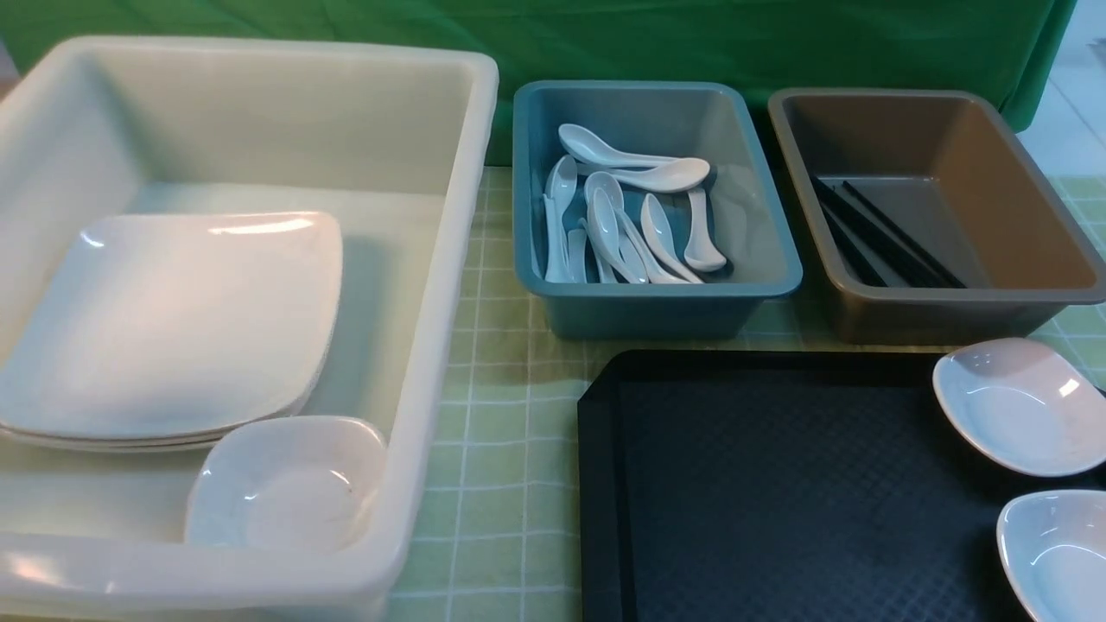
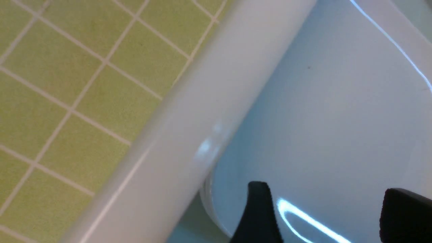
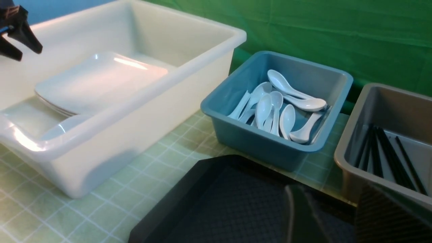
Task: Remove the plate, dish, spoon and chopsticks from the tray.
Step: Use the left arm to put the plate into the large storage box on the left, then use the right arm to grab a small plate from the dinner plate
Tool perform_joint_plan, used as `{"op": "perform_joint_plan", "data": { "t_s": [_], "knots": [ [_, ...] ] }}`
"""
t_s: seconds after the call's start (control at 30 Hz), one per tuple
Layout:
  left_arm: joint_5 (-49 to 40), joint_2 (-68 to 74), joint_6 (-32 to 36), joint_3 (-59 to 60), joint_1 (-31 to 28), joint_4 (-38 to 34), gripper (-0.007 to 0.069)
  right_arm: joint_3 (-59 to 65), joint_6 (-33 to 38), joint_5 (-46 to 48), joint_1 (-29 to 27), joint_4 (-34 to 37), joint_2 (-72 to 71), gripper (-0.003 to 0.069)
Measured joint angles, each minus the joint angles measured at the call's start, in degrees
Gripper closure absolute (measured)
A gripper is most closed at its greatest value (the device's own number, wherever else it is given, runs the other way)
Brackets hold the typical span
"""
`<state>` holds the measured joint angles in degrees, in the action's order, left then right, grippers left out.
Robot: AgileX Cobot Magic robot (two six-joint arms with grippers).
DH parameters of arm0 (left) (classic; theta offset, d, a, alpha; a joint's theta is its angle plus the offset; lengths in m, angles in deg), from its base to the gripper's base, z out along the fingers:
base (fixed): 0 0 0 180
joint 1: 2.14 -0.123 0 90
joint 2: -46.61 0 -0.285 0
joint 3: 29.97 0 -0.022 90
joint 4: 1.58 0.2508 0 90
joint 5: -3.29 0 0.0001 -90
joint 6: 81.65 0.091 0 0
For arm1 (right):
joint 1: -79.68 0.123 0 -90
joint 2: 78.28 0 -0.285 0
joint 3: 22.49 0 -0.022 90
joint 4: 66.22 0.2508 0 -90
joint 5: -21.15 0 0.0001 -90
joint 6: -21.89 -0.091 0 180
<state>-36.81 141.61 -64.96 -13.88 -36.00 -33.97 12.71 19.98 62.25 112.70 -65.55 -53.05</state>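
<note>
Bearing tray [image 1: 778, 484], checked cloth [image 1: 501, 415]; green backdrop [image 1: 691, 43] behind.

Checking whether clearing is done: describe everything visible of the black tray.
The tray is flat, black and rectangular, plastic by its look, with a low rim, a clipped far-left corner and a diamond-textured floor. It lies level on the green checked cloth, just in front of the blue bin and brown bin. A far dish and a near dish, small and white, sit at its right side; nothing else shows on it.
</note>
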Motion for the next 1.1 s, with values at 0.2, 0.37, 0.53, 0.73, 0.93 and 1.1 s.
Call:
{"op": "perform_joint_plan", "data": {
  "t_s": [0.2, 0.37, 0.53, 0.73, 0.93, 1.1],
  "knots": [
    [-3.04, -4.88, -0.87, -2.07, 0.0, -3.13, 0.0342, 0.0, -1.34, -0.04, 0.0, 0.07, 0.0, 0.0426],
    [-14.52, -8.74, 0.05, -2.94, 2.92, -10.37, 0.0613, 0.0, -1.55, -0.04, 0.0, 0.07, 0.0, 0.0429],
    [-20.9, -9.61, 0.03, -2.93, 12.89, -11.19, 0.0638, 0.0, -1.58, 2.28, 0.0, -0.25, 0.63, 0.0518],
    [-21.83, -9.67, -0.8, -2.95, 27.01, -10.78, 0.0636, -1.14, -7.68, 20.57, 0.0, -8.05, 3.39, 0.065],
    [-24.1, -9.96, -2.98, -2.95, 36.24, -8.57, 0.063, 0.78, -15.29, 28.16, 0.02, -11.55, 6.15, 0.0651],
    [-26.25, -10.09, -3.16, -2.95, 38.88, -5.02, 0.061, 5.93, -16.13, 28.47, 0.02, -10.32, 12.34, 0.0621]
  ]
}}
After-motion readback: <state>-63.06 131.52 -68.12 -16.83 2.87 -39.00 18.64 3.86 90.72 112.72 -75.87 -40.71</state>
